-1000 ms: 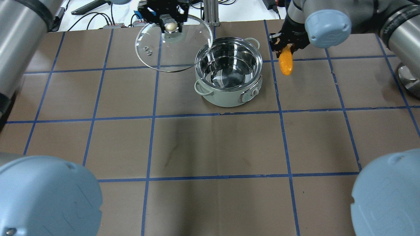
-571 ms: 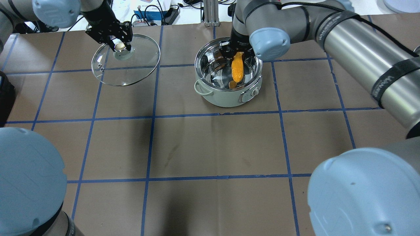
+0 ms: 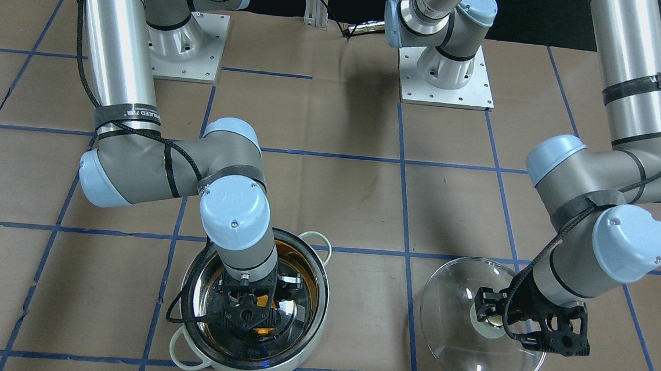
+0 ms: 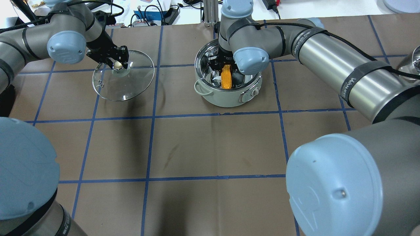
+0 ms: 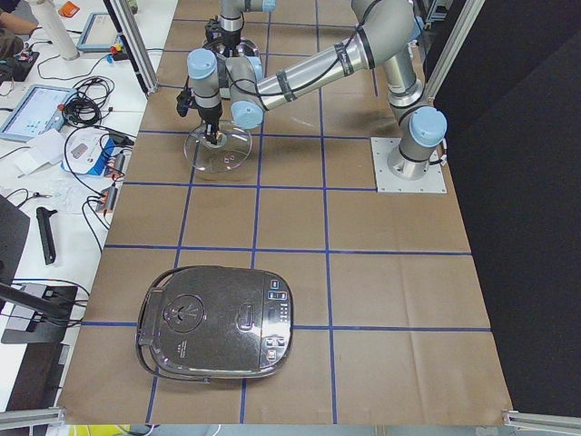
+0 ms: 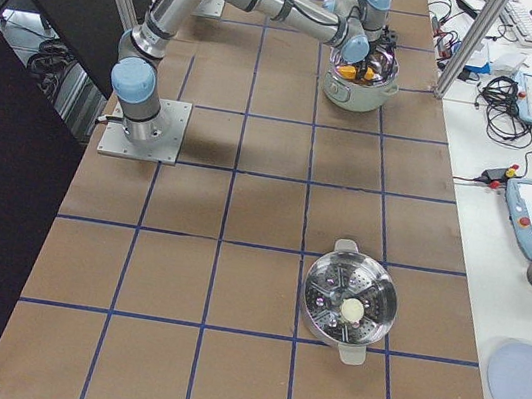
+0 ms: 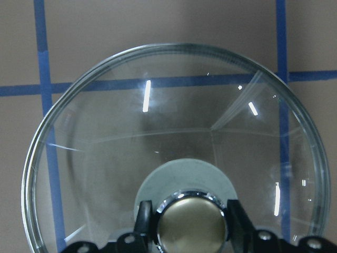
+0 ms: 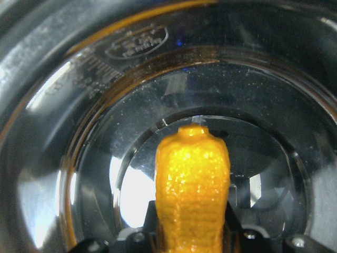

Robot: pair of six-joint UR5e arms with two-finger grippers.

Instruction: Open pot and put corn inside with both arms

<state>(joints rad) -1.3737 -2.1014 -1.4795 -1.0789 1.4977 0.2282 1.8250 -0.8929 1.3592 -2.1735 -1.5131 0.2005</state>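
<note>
The steel pot (image 4: 226, 98) stands open at the far middle of the table; it also shows in the front view (image 3: 322, 301). My right gripper (image 4: 225, 64) reaches down inside it, shut on the orange corn (image 4: 226, 77). In the right wrist view the corn (image 8: 194, 179) points at the pot's shiny bottom (image 8: 79, 105). My left gripper (image 4: 117, 65) is shut on the pale knob (image 7: 190, 224) of the glass lid (image 4: 131, 85). It holds the lid about level, low over the table, well to the pot's left. The lid also shows in the front view (image 3: 461, 311).
A closed rice cooker (image 5: 218, 322) sits at the table's left end. A steel steamer pan (image 6: 349, 304) sits at its right end. An aluminium post (image 4: 210, 13) and cables stand behind the pot at the far edge.
My right gripper brought the corn from the pot's right over the rim and down into the pot. My left gripper carried the lid leftward, away from the pot, and lower.
</note>
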